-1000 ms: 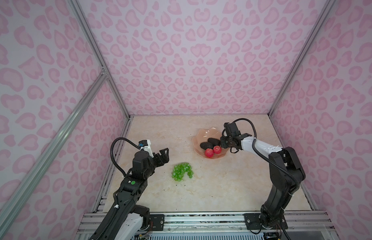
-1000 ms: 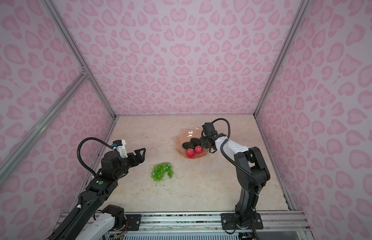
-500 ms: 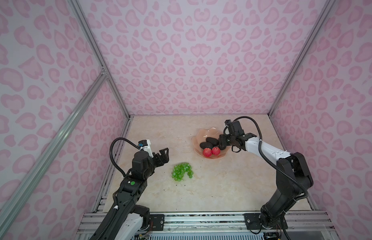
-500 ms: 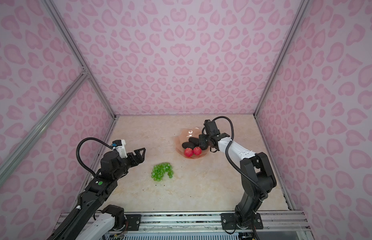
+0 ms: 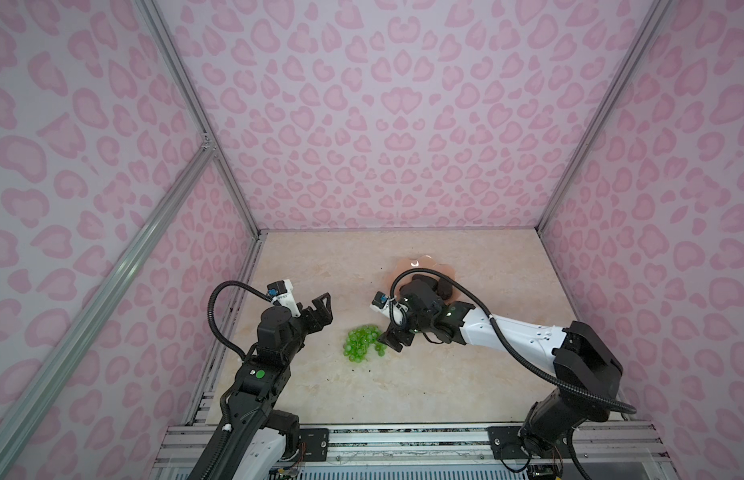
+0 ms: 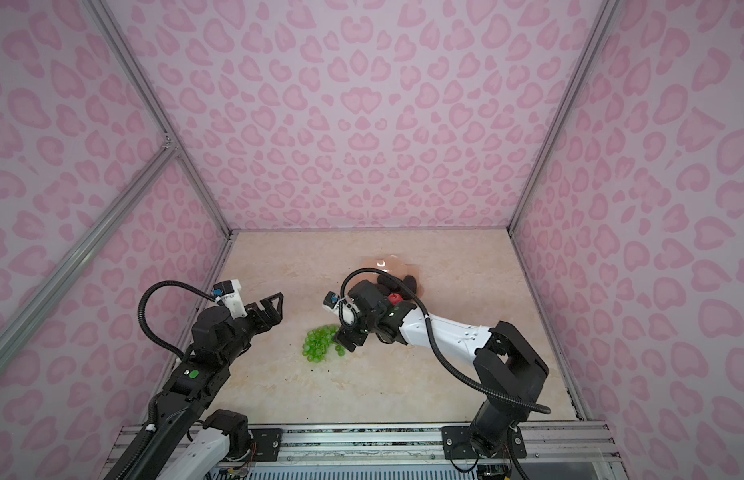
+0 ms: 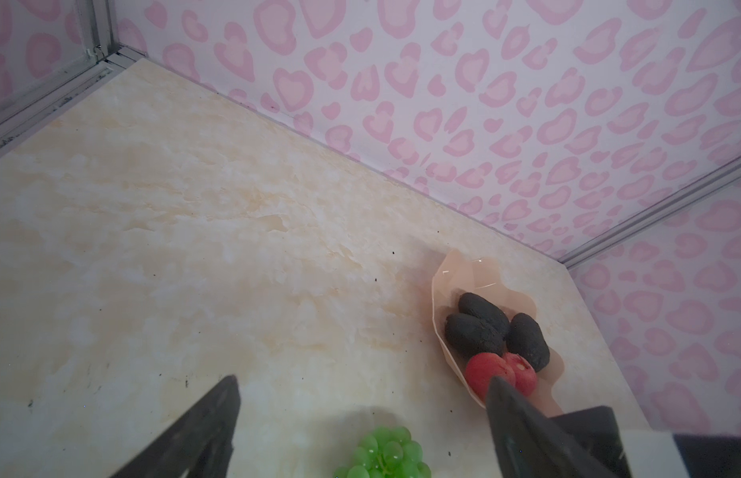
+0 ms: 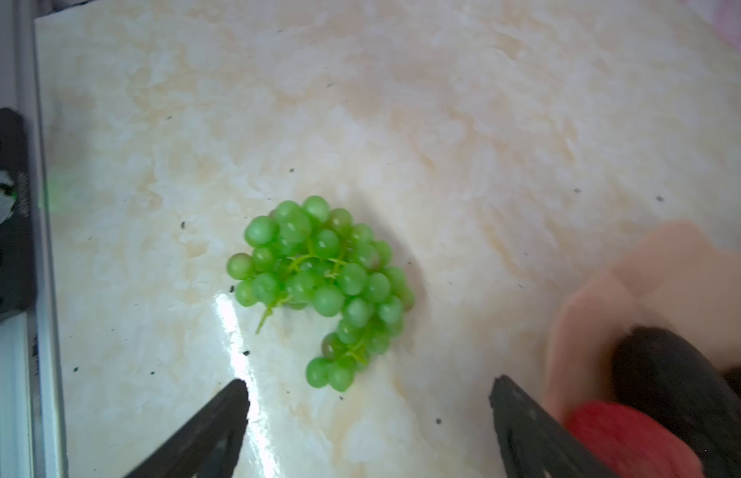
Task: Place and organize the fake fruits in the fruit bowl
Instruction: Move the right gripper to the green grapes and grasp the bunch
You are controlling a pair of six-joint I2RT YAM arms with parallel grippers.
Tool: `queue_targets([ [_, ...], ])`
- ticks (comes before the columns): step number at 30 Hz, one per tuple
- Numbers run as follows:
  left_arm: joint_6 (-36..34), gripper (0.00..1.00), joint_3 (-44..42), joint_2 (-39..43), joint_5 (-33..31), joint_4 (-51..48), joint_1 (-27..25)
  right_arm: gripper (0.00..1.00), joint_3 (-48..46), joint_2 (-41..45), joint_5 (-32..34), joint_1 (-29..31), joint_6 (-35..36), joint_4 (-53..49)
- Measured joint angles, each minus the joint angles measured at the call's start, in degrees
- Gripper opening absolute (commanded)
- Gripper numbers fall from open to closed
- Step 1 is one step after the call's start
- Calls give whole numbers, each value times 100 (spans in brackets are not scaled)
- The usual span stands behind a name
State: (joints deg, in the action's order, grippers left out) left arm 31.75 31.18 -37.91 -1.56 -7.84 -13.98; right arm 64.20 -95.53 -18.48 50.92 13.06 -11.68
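The bunch of green grapes [image 5: 362,343] [image 6: 320,341] [image 8: 319,285] lies on the table, outside the fruit bowl. The peach-pink fruit bowl [image 5: 416,264] [image 6: 382,264] [image 7: 464,273] holds three dark avocados [image 7: 484,318] and two red round fruits [image 7: 488,368]. In both top views my right arm covers much of the bowl. My right gripper [image 5: 393,340] [image 8: 368,380] is open and empty, low over the table just right of the grapes, between them and the bowl. My left gripper [image 5: 322,307] [image 7: 362,380] hangs open and empty, above and left of the grapes.
Pink patterned walls with metal frame posts [image 5: 254,224] close in the marble tabletop [image 5: 320,266] on three sides. A metal rail [image 5: 403,436] runs along the front edge, where both arm bases stand.
My right gripper has left the bowl and swung forward and left to the grapes, opening wide on the way. The left arm has stayed where it was.
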Motion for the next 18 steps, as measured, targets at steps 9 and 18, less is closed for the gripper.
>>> queue_targets([
  [9,2,95,-31,214,-57,-190,4,91,518,-1036,-96,225,472,155],
  [18,2,95,-28,208,-83,-280,9,88,841,-1661,138,205,516,415],
])
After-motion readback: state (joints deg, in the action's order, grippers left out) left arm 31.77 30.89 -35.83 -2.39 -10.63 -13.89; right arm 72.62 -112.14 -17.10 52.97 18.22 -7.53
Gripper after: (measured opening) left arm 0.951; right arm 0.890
